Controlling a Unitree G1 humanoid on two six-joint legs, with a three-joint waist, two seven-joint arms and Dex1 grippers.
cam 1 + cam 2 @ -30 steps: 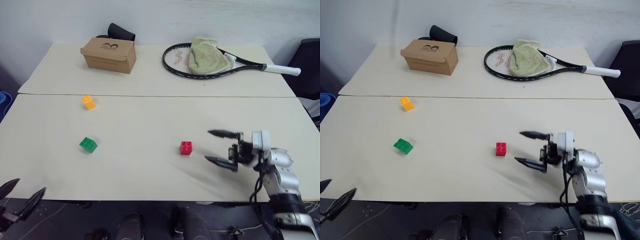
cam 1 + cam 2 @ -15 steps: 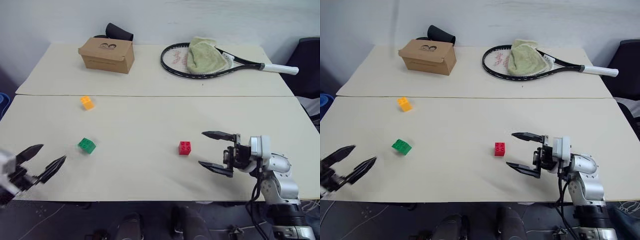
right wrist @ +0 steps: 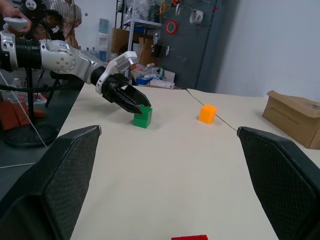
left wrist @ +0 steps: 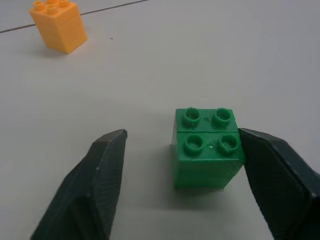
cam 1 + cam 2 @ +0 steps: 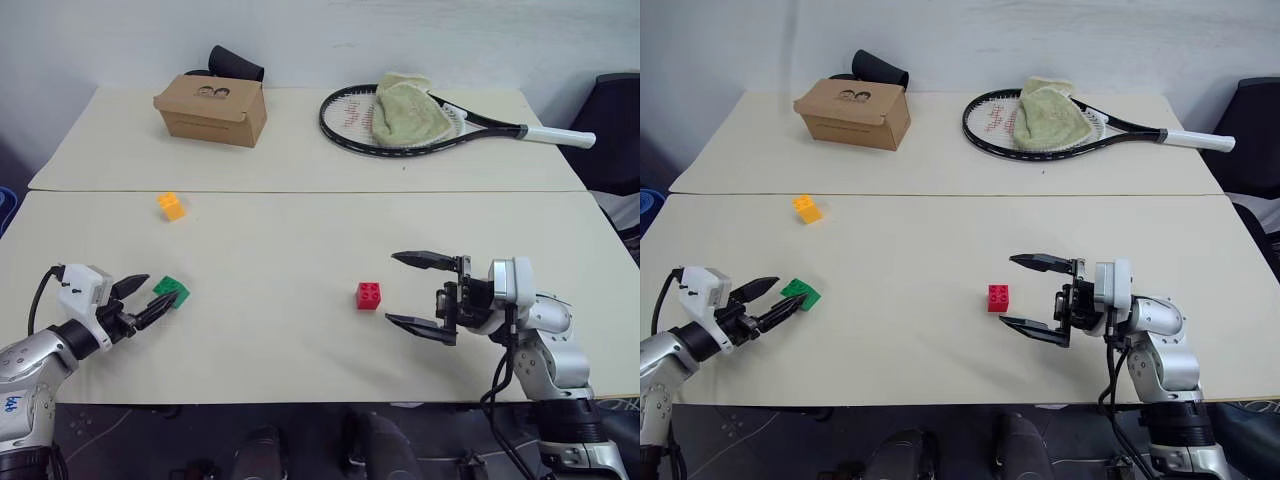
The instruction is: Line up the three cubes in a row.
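Note:
The green cube (image 5: 172, 291) lies on the cream table (image 5: 300, 230) at the front left. My left gripper (image 4: 182, 132) straddles it low over the table. One finger (image 4: 272, 170) touches its side, and the other finger (image 4: 102, 175) stands off with a gap, so it is open. Further back on the left, the orange-yellow cube (image 5: 172, 206) sits by itself. The red cube (image 5: 369, 295) rests near the front middle. My right gripper (image 5: 393, 289) hovers just right of it, wide open and pointing left, holding nothing.
A brown cardboard box (image 5: 211, 108) with a black object (image 5: 236, 63) behind it stands at the back left. A tennis racket (image 5: 480, 125) with a green towel (image 5: 405, 108) on it lies at the back right. A person (image 3: 70, 12) stands beyond the table's left end.
My left arm has come in over the table's front-left edge to the green cube, and its fingers have narrowed around it. My right gripper has drifted slightly left toward the red cube, still open.

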